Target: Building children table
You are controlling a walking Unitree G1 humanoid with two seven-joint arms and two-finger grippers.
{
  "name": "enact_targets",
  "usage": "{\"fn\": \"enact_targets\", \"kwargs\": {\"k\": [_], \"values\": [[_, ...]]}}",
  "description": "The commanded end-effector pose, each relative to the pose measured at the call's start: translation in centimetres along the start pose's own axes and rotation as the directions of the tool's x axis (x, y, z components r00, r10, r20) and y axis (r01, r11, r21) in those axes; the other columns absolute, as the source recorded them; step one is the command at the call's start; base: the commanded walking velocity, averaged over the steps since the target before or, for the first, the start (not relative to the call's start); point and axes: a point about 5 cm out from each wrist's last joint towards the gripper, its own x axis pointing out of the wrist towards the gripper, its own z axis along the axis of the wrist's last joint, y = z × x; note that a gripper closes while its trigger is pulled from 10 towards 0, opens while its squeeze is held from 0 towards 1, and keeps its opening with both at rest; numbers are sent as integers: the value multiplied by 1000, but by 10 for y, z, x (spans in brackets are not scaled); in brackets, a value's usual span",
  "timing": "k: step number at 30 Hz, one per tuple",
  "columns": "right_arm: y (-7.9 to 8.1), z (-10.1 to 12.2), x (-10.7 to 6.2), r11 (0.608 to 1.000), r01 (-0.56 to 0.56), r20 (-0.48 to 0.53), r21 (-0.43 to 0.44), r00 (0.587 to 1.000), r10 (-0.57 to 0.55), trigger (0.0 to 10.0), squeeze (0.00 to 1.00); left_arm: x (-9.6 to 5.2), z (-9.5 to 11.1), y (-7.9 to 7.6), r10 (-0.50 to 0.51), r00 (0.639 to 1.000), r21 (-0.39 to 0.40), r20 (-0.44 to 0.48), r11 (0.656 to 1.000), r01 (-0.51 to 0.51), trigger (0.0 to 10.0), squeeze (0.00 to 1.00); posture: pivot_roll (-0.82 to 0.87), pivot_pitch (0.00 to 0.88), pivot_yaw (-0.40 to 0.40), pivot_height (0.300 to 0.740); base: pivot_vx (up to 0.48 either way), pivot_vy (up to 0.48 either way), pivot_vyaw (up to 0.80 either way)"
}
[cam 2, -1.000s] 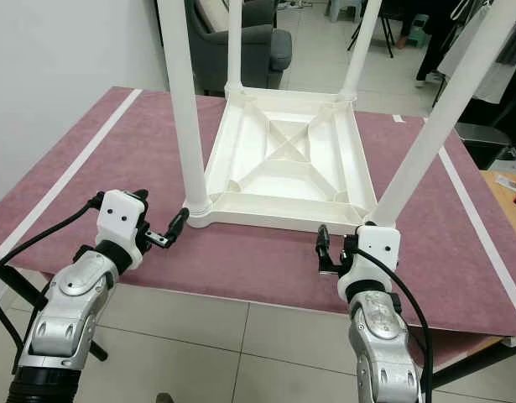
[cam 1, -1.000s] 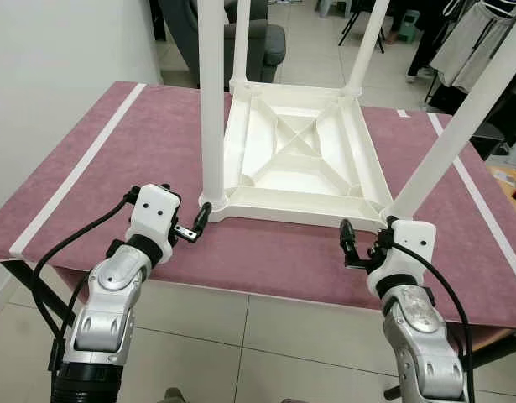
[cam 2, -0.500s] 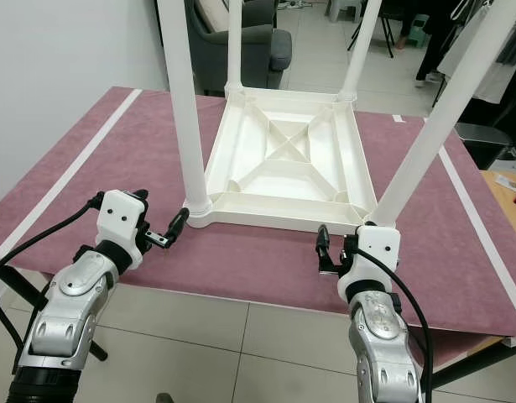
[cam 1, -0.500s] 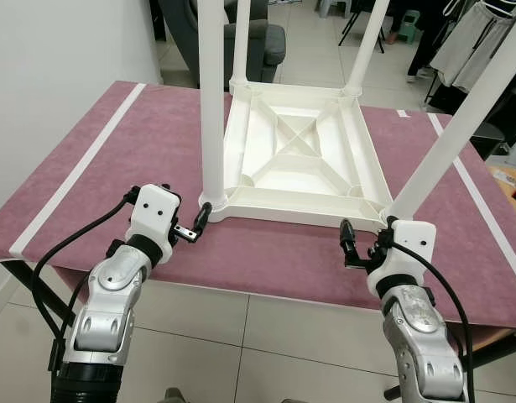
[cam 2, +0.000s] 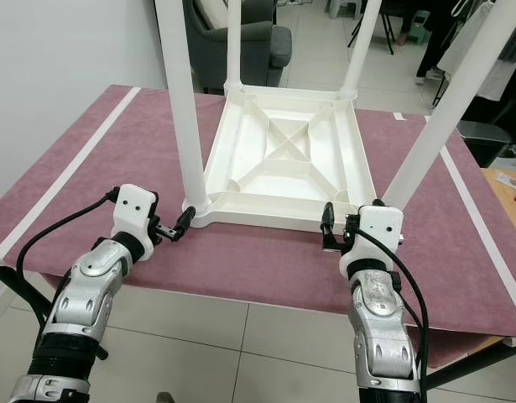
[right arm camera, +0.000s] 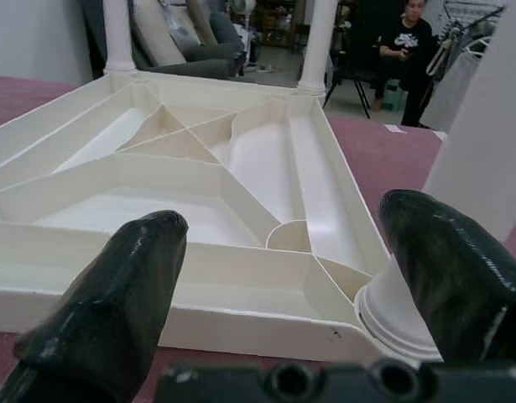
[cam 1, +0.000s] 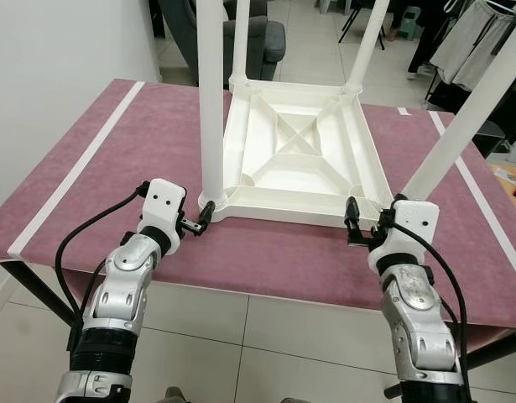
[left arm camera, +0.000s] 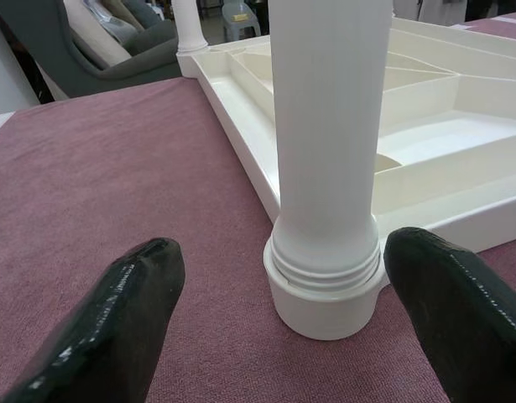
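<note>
Left eye view: the white children's table [cam 1: 299, 151] lies upside down on the counter [cam 1: 115, 168], which has a maroon cover, with its four legs pointing up. The left hand [cam 1: 201, 222] sits at the near left corner, its tips just beside the base of the near left leg [cam 1: 211, 109]. The right hand [cam 1: 352, 220] sits at the near edge, just beside the base of the near right leg [cam 1: 459, 126].

Left wrist view: both fingers [left arm camera: 115, 323] stand spread apart, one on each side of the leg's threaded collar [left arm camera: 325, 269], without touching it. The collar's seat in the corner socket is visible here.

Right wrist view: the fingers [right arm camera: 115, 302] are spread wide before the ribbed underside of the tabletop [right arm camera: 199, 185], holding nothing. A seated person [right arm camera: 404, 50] is visible in the background.
</note>
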Motion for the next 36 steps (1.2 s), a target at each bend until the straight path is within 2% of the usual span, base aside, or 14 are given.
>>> {"fn": "enact_targets", "kwargs": {"k": [1, 5, 6, 7, 9, 14, 15, 22, 24, 26, 29, 31, 34, 36], "values": [[2, -1, -2, 999, -28, 2, -40, 1000, 28, 10000, 0, 0, -4, 9, 169, 986, -22, -6, 985, -169, 10000, 0, -110, 0, 0, 740, 0, 0, 0], [-4, -8, -6, 1000, 5, -30, -1, 1000, -5, 10000, 0, -2, -4, 6, 154, 988, -51, 11, 987, -154, 10000, 0, -106, 0, 0, 740, 0, 0, 0], [-10, -15, -11, 996, 56, -69, 71, 996, -51, 10000, 0, -4, -3, 2, 135, 991, -93, 16, 987, -133, 10000, 0, -105, 0, 0, 740, 0, 0, 0], [-10, -15, -11, 996, 56, -69, 71, 996, -51, 10000, 0, -4, -3, 2, 135, 991, -93, 16, 987, -133, 10000, 0, -105, 0, 0, 740, 0, 0, 0], [-20, -32, -24, 970, 158, -156, 183, 979, -130, 10000, 0, -11, -1, -1, 116, 993, -202, 19, 973, -110, 10000, 0, -111, 0, 0, 740, 0, 0, 0], [-23, -45, -31, 940, 237, -217, 247, 959, -184, 10000, 0, -13, 0, 0, 118, 993, -272, 16, 956, -109, 10000, 0, -114, 0, 0, 740, 0, 0, 0], [-23, -50, -30, 920, 271, -241, 284, 949, -205, 10000, 0, -12, 0, 1, 112, 994, -281, 17, 954, -103, 10000, 0, -116, 23, 182, 740, 0, 0, 0], [-14, -34, -18, 959, 190, -141, 212, 977, -163, 10000, 0, -6, -2, -7, 65, 998, -419, -10, 906, -63, 10000, 0, -124, 23, 190, 740, 0, 0, 0], [-10, -20, -13, 970, 143, -82, 198, 988, -129, 10000, 0, -7, -1, -12, 44, 999, -509, -15, 860, -46, 10000, 0, -122, 22, 190, 740, 0, 0, 0], [-9, -15, -12, 972, 130, -64, 197, 991, -119, 10000, 0, -8, -1, -13, 41, 999, -532, -18, 846, -44, 10000, 0, -122, 22, 190, 740, 0, 0, 0], [-7, -11, -10, 974, 119, -48, 194, 993, -112, 10000, 0, -9, 0, -14, 30, 999, -508, -17, 861, -34, 10000, 0, -121, 22, 187, 740, 0, 0, 0], [-5, -8, -9, 980, 103, -29, 173, 995, -99, 10000, 0, -9, 0, -12, 33, 999, -425, -16, 904, -37, 10000, 0, -118, 28, 181, 740, 0, 0, 0], [-4, -8, -9, 983, 96, -27, 158, 995, -93, 10000, 0, -7, 0, -9, 40, 999, -361, -13, 932, -42, 10000, 0, -115, 32, 177, 740, 0, 0, 0], [-4, -9, -10, 987, 93, -24, 134, 996, -91, 10000, 0, -4, 2, -4, 53, 999, -258, -4, 965, -52, 10000, 0, -117, 38, 174, 740, 0, 0, 0]]}}
